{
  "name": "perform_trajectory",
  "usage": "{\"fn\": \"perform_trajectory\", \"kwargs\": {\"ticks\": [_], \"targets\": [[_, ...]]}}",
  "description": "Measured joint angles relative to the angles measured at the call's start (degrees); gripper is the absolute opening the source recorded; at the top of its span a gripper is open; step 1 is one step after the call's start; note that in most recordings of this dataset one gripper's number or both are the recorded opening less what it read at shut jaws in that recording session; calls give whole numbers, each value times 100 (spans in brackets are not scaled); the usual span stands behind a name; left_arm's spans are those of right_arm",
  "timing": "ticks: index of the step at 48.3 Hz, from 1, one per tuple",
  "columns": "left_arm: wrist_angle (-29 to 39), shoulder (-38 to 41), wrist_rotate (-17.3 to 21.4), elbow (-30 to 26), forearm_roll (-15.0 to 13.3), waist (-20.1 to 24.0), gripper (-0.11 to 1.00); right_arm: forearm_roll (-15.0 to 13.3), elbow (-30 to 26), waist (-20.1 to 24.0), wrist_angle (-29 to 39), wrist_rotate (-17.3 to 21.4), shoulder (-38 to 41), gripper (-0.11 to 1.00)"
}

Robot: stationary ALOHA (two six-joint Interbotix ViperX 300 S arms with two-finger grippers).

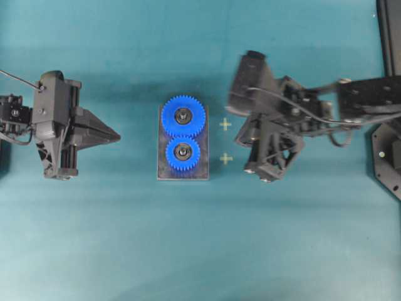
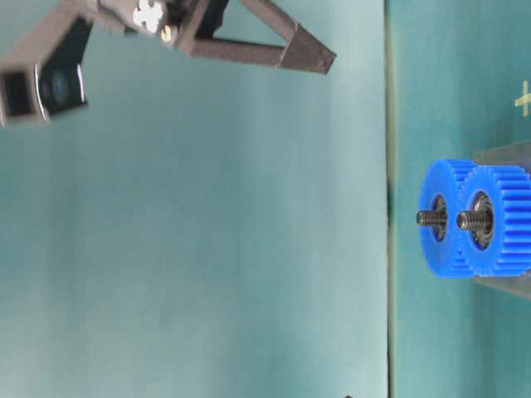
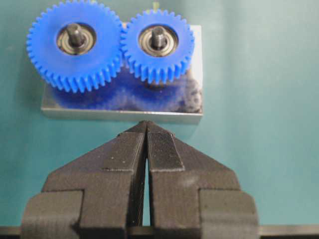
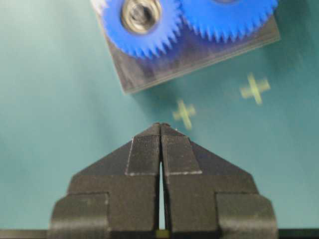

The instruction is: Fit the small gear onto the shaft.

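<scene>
Table [image 1: 200, 251]: teal mat, bearing all else; two pale cross marks [image 1: 225, 142] just right of the plate in the overhead view, likely placement guides.

Right gripper [image 4: 160, 127]: fingers pressed together, holding nothing. Blurred in the overhead view, raised off the mat near the plate's right edge. With the gear apparently seated, it has no work left here, by my judgement.

Left gripper [image 3: 146, 124]: also closed and empty, pointing at the plate's long side, apart from it; looks parked.

Plate [image 3: 197, 107]: grey metal, flat on the mat, carrying both gears.

Large gear [image 1: 183, 116]: blue, on its own pin, teeth meshing with the small one.

Small gear [image 1: 183, 154]: blue, bearing hub at centre, sitting on the plate's near end with the shaft through it. Task looks complete.

Shaft [image 3: 158, 36]: tip pokes out of the small gear's hub.

Views: the table-level and left wrist views show both pins protruding past the gear faces; the left wrist view shows the mesh; the right wrist view crops the large gear.
</scene>
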Motion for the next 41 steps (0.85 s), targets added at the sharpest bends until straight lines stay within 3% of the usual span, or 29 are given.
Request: {"fn": "perform_trajectory", "kwargs": {"ticks": [10,22,41], "targets": [[0,9,0,-9,0,0,0,-9,9,-18,-809,0,554,0],[0,0,-9,-62,0,0,0,-9,-439,-202,-861,-9,1468,0],[0,9,0,-62,0,0,0,-9,-782,-290,-1274,-62,2153,0]]}}
